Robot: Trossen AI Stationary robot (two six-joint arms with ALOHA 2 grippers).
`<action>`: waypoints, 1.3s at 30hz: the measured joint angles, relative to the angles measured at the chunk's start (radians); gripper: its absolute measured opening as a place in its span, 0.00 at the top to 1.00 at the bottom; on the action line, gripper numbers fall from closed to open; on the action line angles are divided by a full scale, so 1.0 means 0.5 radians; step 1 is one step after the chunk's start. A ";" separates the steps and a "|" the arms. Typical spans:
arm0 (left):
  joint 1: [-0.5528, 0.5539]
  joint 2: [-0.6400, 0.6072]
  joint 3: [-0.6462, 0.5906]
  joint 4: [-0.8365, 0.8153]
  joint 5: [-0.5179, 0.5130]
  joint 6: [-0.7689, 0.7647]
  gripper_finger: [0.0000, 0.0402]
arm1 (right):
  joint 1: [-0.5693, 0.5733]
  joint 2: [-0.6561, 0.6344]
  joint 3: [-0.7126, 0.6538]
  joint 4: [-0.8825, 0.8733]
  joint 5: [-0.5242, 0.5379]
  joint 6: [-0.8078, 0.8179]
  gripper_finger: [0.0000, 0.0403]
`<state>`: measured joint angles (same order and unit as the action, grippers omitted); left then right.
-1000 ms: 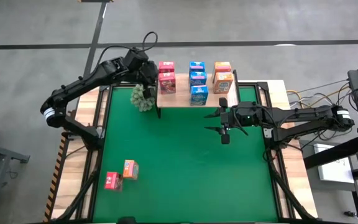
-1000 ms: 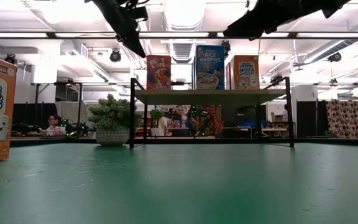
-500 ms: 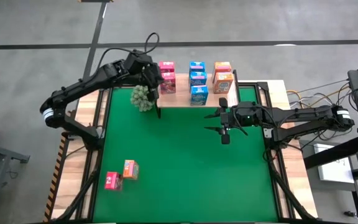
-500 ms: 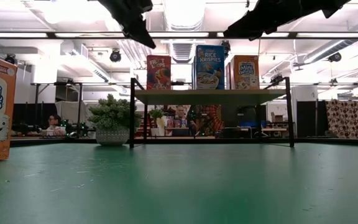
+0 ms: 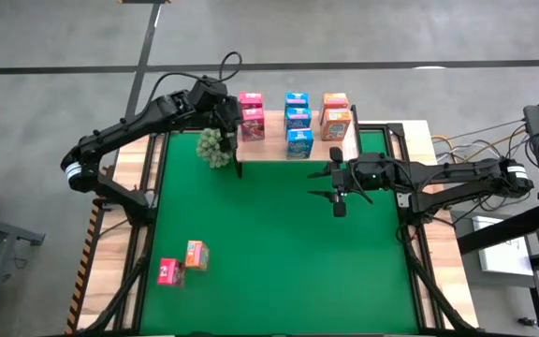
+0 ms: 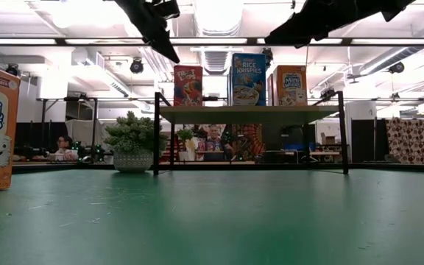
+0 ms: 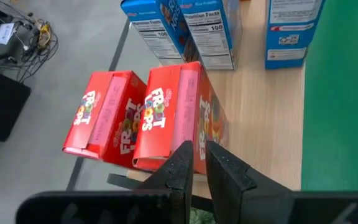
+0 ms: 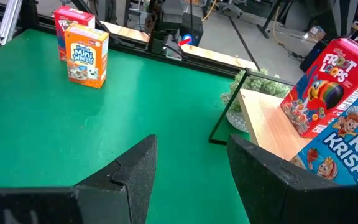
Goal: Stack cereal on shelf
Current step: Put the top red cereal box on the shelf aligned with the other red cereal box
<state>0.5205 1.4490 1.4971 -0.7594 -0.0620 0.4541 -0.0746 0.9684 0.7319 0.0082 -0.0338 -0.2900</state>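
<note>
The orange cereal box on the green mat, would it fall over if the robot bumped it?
Probably. The orange cereal box stands upright, tall and thin, so it may tip. Being cardboard, it likely weighs little and might dent if squeezed.

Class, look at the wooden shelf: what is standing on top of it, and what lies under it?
On the shelf stand seven cereal boxes: two pink-red, three blue, two orange. Under it the low view shows green mat between black legs, and the room behind; from above, the board covers that area.

Past the right gripper's [image 8: 188, 168] two dark, spread fingers [image 8: 135, 171], an orange Mini Wheats box [image 8: 87, 58] stands upright on the green mat [image 8: 104, 118] just before a red box [image 8: 69, 23], while a Froot Loops box [image 8: 325, 87] stands on the wooden shelf [image 8: 269, 121] beside a blue Krispies box [image 8: 347, 149].
</note>
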 joint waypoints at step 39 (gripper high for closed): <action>0.000 0.010 -0.116 0.031 -0.107 -0.036 0.93 | 0.000 0.000 0.000 -0.007 0.001 0.001 0.54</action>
<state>0.5205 1.4540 1.4391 -0.7437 -0.1156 0.4359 -0.0746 0.9684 0.7319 0.0048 -0.0334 -0.2893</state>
